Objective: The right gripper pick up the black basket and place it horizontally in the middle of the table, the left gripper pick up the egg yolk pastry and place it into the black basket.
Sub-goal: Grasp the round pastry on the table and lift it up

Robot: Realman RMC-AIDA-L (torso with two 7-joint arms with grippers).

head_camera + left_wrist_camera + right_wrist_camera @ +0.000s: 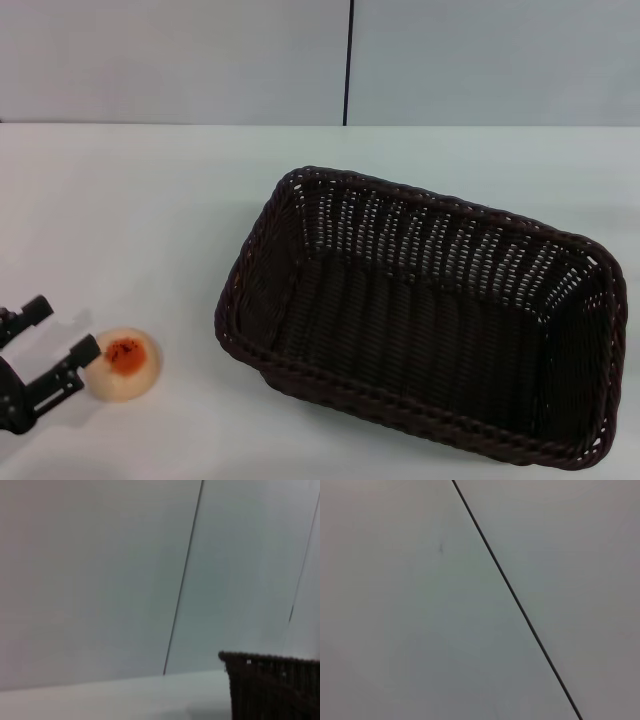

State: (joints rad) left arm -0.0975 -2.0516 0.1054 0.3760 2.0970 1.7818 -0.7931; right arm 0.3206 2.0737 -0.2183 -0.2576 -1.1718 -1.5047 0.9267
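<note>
Left pincer (62, 328) spread wide beside one egg yolk pastry (123, 364); one black basket (420, 310).

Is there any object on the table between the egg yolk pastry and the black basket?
No. Only bare table lies between the egg yolk pastry and the black basket. The left gripper is open beside the pastry, one finger above its side away from the basket.
</note>
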